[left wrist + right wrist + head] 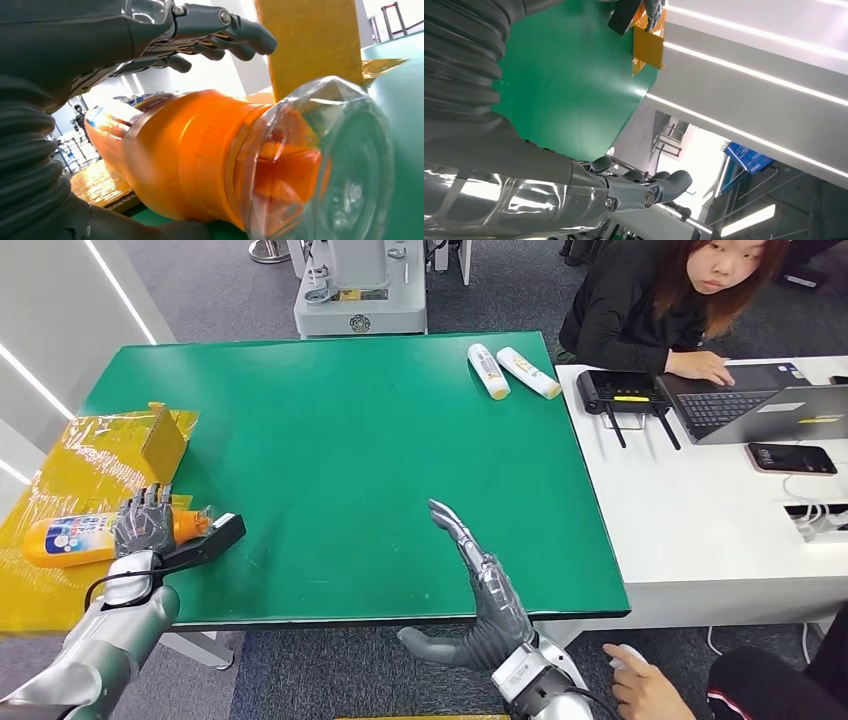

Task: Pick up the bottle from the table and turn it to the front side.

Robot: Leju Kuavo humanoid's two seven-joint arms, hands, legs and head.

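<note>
Fingers of the left robot hand [143, 525] extend over the orange bottle [60, 538] (lying sideways); right robot hand [478, 585] spread, holding nothing.

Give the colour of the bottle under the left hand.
Orange bottle, clearest in the left wrist view.

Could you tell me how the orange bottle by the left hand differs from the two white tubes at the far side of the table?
The orange bottle is orange and bulky; the white tubes are pale and slim. The bottle lies on yellow sheeting under the left hand; the tubes lie untouched on the green table. All three lie on their sides.
</note>
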